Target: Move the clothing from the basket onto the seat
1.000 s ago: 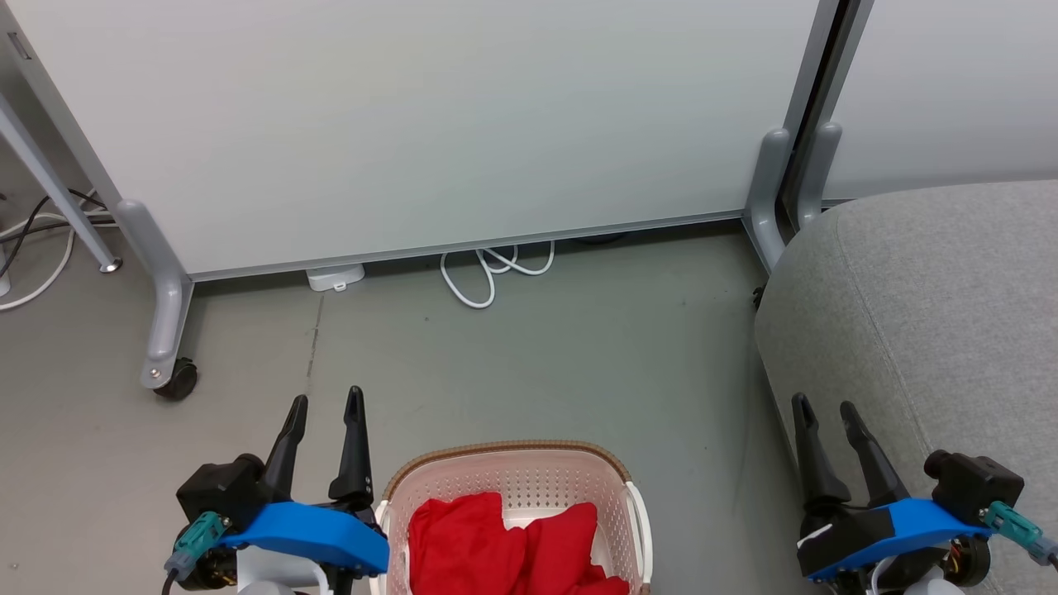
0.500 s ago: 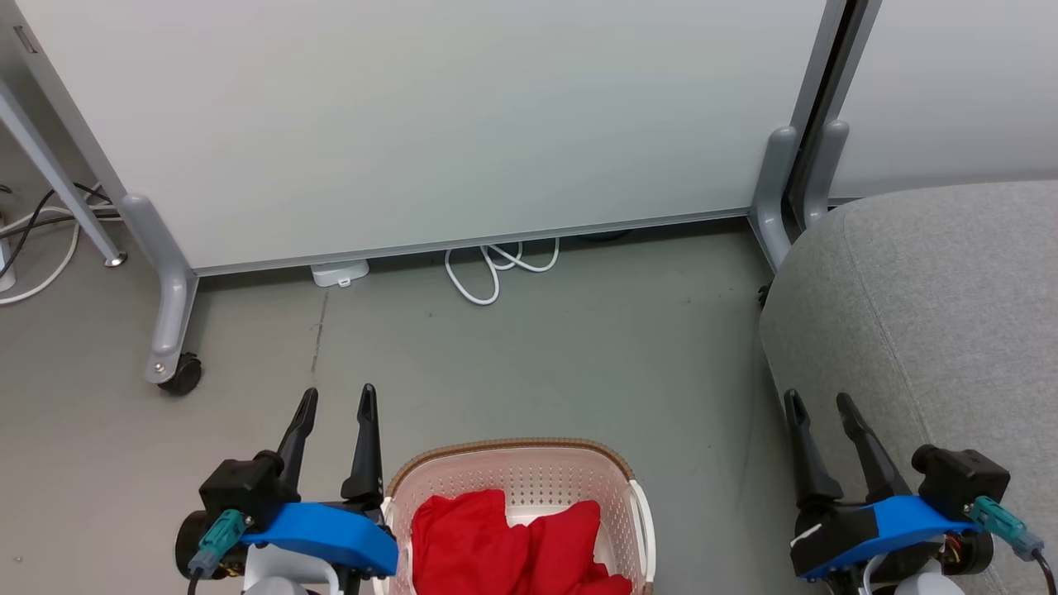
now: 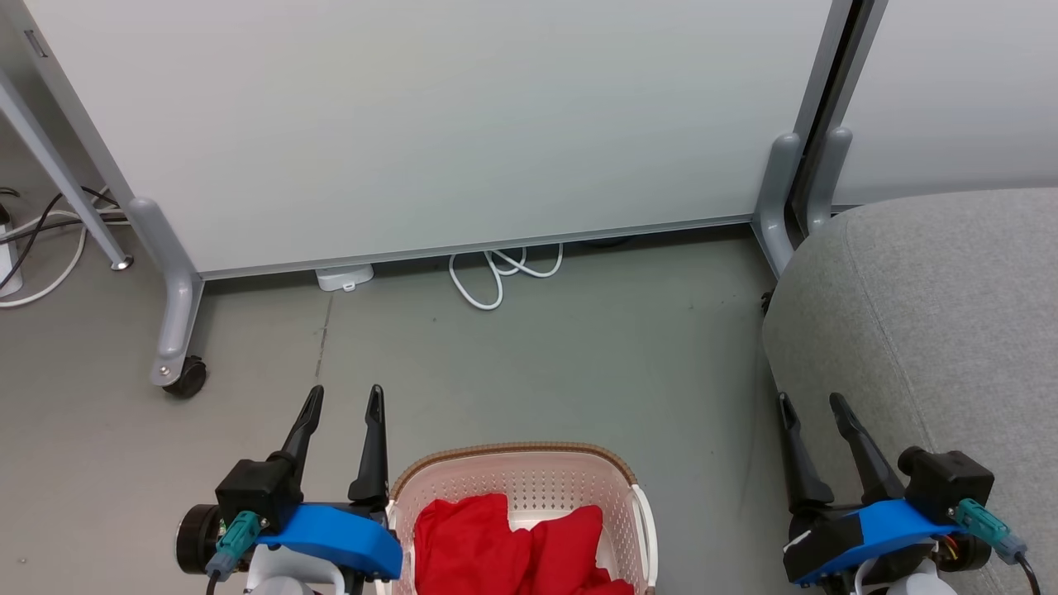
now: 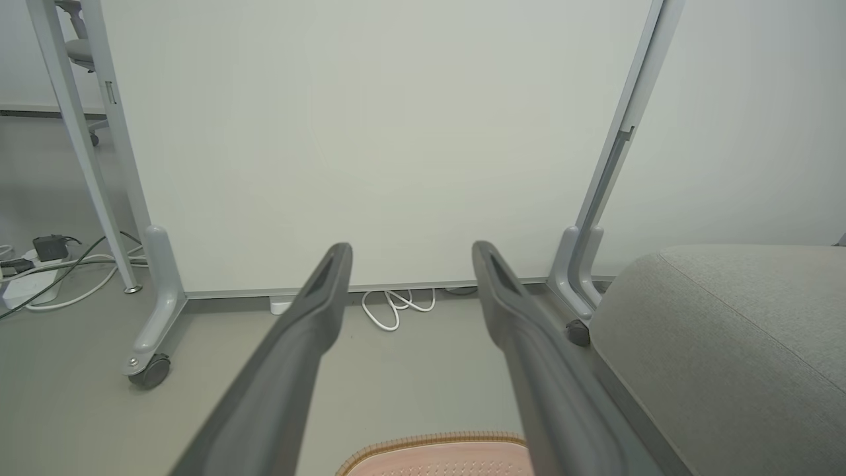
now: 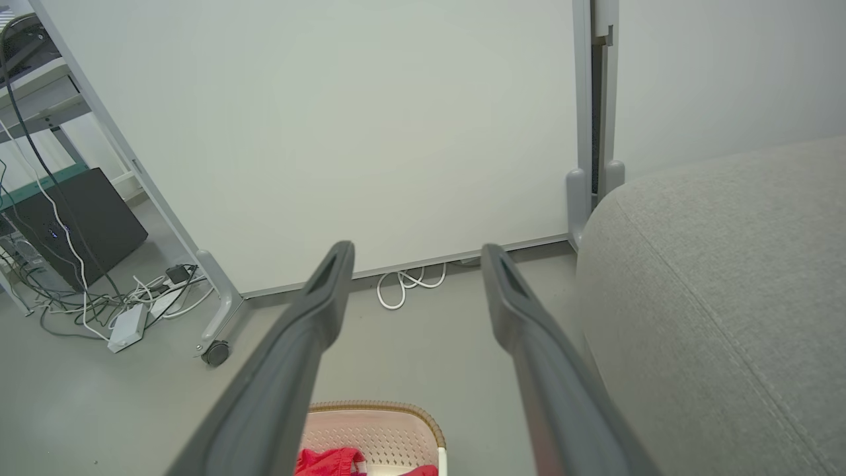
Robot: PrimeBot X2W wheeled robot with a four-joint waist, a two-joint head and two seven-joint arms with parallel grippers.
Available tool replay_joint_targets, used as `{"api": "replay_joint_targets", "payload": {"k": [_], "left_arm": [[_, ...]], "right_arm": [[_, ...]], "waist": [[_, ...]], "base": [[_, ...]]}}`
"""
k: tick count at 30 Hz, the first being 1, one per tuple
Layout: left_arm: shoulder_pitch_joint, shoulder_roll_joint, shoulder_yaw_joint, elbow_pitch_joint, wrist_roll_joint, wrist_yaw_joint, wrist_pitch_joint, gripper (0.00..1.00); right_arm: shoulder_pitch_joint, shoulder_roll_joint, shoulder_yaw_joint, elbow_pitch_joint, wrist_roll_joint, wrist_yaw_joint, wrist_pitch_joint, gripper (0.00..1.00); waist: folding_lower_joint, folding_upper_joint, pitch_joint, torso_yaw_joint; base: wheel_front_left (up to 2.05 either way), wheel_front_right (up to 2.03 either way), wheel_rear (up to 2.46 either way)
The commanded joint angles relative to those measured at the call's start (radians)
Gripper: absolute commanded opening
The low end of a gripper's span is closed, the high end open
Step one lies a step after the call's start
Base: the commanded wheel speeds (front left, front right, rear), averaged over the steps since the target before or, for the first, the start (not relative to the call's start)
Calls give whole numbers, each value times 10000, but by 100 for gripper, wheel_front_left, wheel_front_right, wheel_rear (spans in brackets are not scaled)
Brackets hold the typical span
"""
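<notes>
Head view: the clothing lies crumpled in the basket, its long axis running from left wall to right wall. The left gripper and right gripper both gape, empty. Left wrist view: the seat stands right of the basket's rim. Right wrist view: red fabric shows inside the basket's far rim.

Left gripper low at left, jaws wide apart, nothing between them, pointing forward. Right gripper low at right, jaws likewise spread and empty, leaning slightly left. Blue wrist mounts behind both.
</notes>
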Motion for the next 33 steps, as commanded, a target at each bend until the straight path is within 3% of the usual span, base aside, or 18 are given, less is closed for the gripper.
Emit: {"api": "replay_joint_targets", "payload": {"k": [1, 21, 33], "left_arm": [[-88, 31, -8, 13, 25, 18, -48, 100], [6, 27, -54, 159, -8, 11, -41, 100], [-967, 92, -275, 1334, 274, -91, -38, 100]], "right_arm": [[-98, -67, 28, 28, -37, 17, -56, 100], [-158, -64, 172, -88, 43, 12, 0, 100], [-1012, -60, 434, -662, -70, 12, 28, 100]], "waist": [[0, 0, -22, -11], [0, 0, 236, -144], [0, 0, 2375, -912]], "base": [[0, 0, 0], [0, 0, 0], [0, 0, 0]]}}
